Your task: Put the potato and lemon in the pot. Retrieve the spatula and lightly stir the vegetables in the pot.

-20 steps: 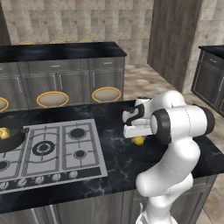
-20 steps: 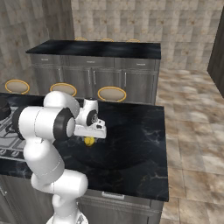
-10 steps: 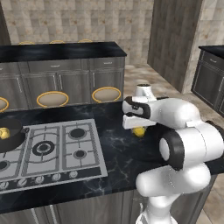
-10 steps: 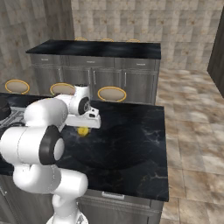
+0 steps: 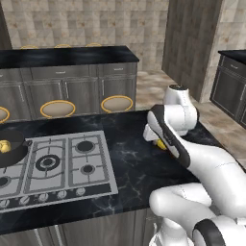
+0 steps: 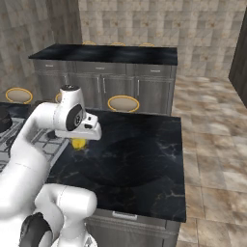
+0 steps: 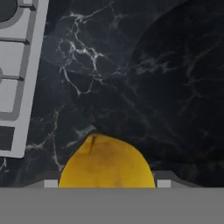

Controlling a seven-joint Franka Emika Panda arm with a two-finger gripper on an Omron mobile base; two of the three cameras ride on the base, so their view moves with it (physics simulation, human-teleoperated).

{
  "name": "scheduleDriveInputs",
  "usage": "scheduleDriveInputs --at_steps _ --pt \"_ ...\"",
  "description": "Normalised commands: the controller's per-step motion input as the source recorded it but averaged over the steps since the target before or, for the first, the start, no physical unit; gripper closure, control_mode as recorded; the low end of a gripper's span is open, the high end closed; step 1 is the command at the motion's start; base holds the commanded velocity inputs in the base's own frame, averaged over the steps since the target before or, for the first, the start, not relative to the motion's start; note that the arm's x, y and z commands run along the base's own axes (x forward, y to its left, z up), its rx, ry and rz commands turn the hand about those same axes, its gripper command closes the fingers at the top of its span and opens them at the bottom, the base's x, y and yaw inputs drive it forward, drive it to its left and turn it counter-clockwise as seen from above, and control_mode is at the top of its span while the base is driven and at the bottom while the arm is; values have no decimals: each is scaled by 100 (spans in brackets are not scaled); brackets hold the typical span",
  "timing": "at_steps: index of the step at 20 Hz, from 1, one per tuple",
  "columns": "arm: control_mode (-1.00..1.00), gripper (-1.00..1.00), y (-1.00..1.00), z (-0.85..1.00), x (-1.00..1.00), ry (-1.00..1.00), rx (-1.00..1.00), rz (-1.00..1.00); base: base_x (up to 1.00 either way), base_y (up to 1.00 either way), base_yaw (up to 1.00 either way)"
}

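Now the white arm's gripper (image 6: 79,141) holds a small roundish yellow lump (image 7: 106,162) above the black marble counter (image 6: 140,159), right of the silver gas hob (image 5: 53,166).

1. The lump (image 7: 106,162) right at the pincer's (image 6: 79,141) tips is deep yellow with a faint darker streak near its top; in the base views it shows as a yellow spot under the white hand.
2. The counter (image 7: 166,87) beneath the pincer is black with thin white marble veins.
3. The cooktop (image 5: 53,166) off to the pincer's side is silvery grey with black burner rings and light grey knobs.
4. The pot (image 5: 12,150), far across the cooktop from the pincer, is dark grey-black, with a second yellow lump (image 5: 4,145) in it.
5. The stools (image 5: 116,103) beyond the counter have tan seats rimmed in yellow.
6. The cabinets (image 6: 120,87) behind are grey, the walls mottled beige tile.
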Motion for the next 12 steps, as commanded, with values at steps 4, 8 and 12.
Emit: scheduleDriveInputs --at_steps 4,8,12 --pt "-100 100 -1 42 -54 -23 0 0 0 0 0" --pt "-100 100 0 0 0 0 0 0 0 0 0" --pt "-100 100 0 0 -3 0 0 0 0 0 0"
